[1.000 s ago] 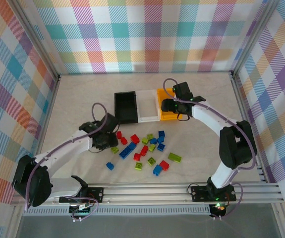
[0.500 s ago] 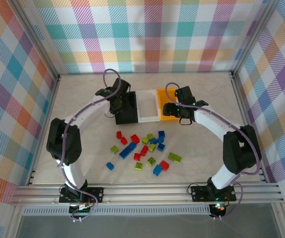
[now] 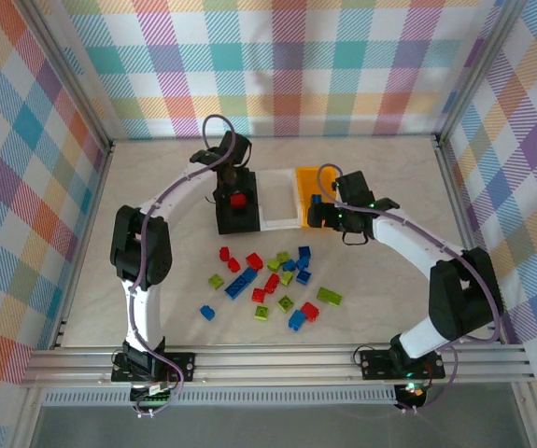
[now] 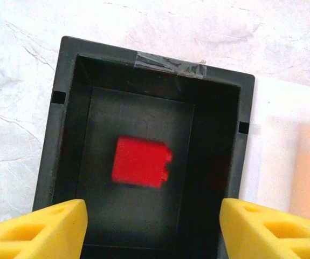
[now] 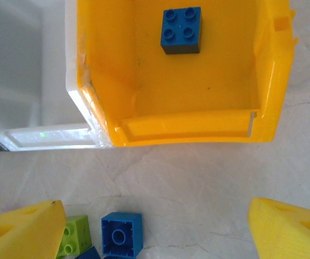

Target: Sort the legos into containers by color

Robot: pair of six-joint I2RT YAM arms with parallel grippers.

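Plaid walls ring the pale desk. Toward its far edge, the left gripper hangs spread over the black bin. A red brick lies on the bin's floor, clear of both fingers. The right gripper, also spread, hovers outside the orange-yellow bin, which holds a blue brick.

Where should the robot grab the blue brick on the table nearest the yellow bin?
From straight above, pinching the blue brick on its left and right sides. It lies flat, and a second blue brick crowds another side.
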